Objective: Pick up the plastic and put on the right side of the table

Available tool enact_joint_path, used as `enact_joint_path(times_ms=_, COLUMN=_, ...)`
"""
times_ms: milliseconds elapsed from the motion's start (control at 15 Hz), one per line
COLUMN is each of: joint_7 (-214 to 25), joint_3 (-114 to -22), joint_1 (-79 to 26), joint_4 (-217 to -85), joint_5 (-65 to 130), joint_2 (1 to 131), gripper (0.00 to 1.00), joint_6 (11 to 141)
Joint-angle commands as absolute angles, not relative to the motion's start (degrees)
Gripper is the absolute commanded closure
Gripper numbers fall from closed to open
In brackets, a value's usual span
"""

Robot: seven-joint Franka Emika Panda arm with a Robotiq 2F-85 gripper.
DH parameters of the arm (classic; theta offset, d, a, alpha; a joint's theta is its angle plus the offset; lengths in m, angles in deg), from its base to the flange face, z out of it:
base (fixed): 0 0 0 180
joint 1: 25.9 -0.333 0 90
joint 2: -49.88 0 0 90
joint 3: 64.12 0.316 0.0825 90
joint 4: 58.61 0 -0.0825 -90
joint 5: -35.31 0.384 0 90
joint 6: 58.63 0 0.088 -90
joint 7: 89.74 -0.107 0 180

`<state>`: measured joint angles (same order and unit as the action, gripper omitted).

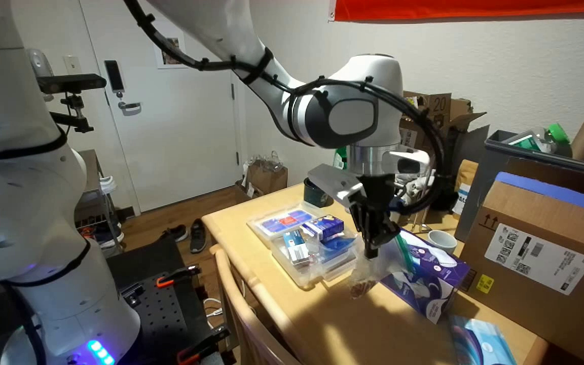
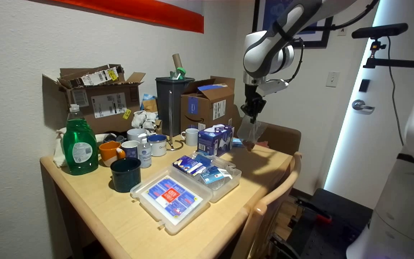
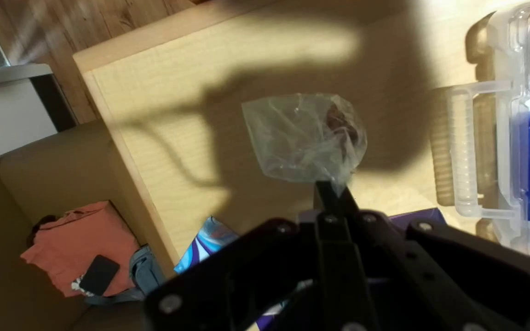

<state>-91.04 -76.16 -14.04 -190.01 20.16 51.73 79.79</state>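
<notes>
The plastic is a clear bag with something reddish-brown at its bottom; it shows in both exterior views point(image 1: 363, 278) point(image 2: 250, 130) and in the wrist view point(image 3: 288, 138). My gripper point(image 1: 371, 251) is shut on the bag's upper edge, pointing down; its fingertips also show in an exterior view point(image 2: 252, 120) and in the wrist view point(image 3: 334, 188). The bag hangs over the light wooden table point(image 1: 337, 324), beside the purple box. I cannot tell whether its bottom touches the tabletop. The table also shows in an exterior view point(image 2: 117, 219) and in the wrist view point(image 3: 154, 82).
The purple box point(image 2: 216, 139) and a blue packet point(image 1: 482, 339) are near the bag. An open clear first-aid case point(image 2: 173, 201) lies on the table. Mugs, a green soap bottle point(image 2: 80, 144), a metal stand point(image 2: 171, 118) and cardboard boxes point(image 1: 540, 253) stand behind. A chair point(image 1: 244, 304) borders the table.
</notes>
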Motion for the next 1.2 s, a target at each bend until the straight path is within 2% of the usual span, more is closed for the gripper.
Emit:
enact_joint_path(times_ms=0, joint_7=-84.3, joint_3=-77.5, joint_1=-12.3, joint_4=-193.6, joint_5=25.3, joint_2=51.5, gripper=1.0, joint_6=86.1)
enact_joint_path(times_ms=800, joint_7=-59.3, joint_3=-76.0, joint_1=-9.5, joint_4=-191.5, joint_5=44.7, joint_2=59.8, gripper=1.0, joint_6=92.4)
enact_joint_path(times_ms=1133, joint_7=-57.7, joint_3=-74.3, joint_1=-8.1, joint_4=-188.9, joint_5=44.8, joint_2=64.5, gripper=1.0, joint_6=93.2)
